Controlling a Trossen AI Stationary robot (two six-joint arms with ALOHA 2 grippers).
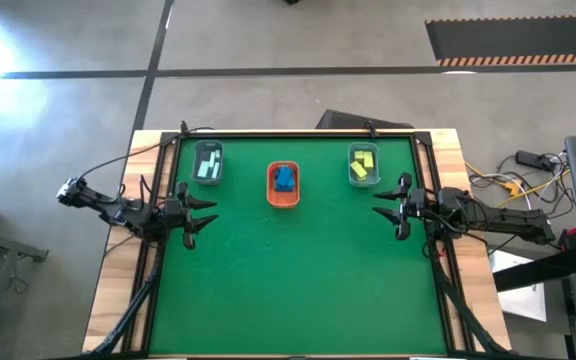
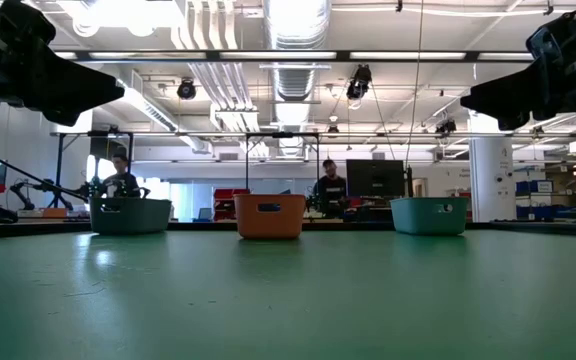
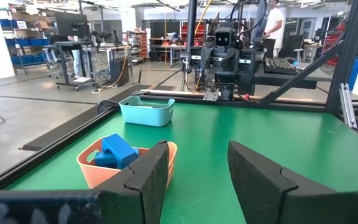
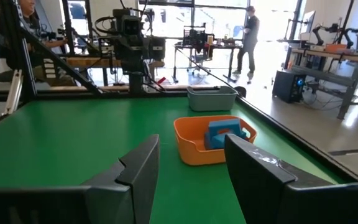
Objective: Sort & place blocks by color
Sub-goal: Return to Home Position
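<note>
Green mat [image 1: 298,285] covers the table top, with a wooden border around it. Three trays stand in one row near the far edge, well apart from each other. The grey tray [image 1: 208,146] is on the left side and holds the pale mint blocks [image 1: 208,167]. The orange tray [image 1: 283,202] is in the middle, a little nearer than the other two, and holds the dark blue blocks [image 1: 285,177]. The green tray [image 1: 364,185] is on the right side and holds the yellow blocks [image 1: 363,164]. How many blocks lie in each tray, I cannot tell exactly. I see no block on the mat outside the trays.

The left gripper [image 1: 206,214] is at the left border of the mat, near the grey tray but on the nearer side of it, and it points toward the middle of the table. Its two fingers are spread apart and nothing is between them. The right gripper [image 1: 380,203] is opposite at the right border, near the green tray, also pointing inward. Its fingers are spread too and hold nothing. In the low view both grippers hang above the mat and do not touch it.

Behind the table is a large workshop room, and a person [image 2: 329,184] sits there at a desk.
</note>
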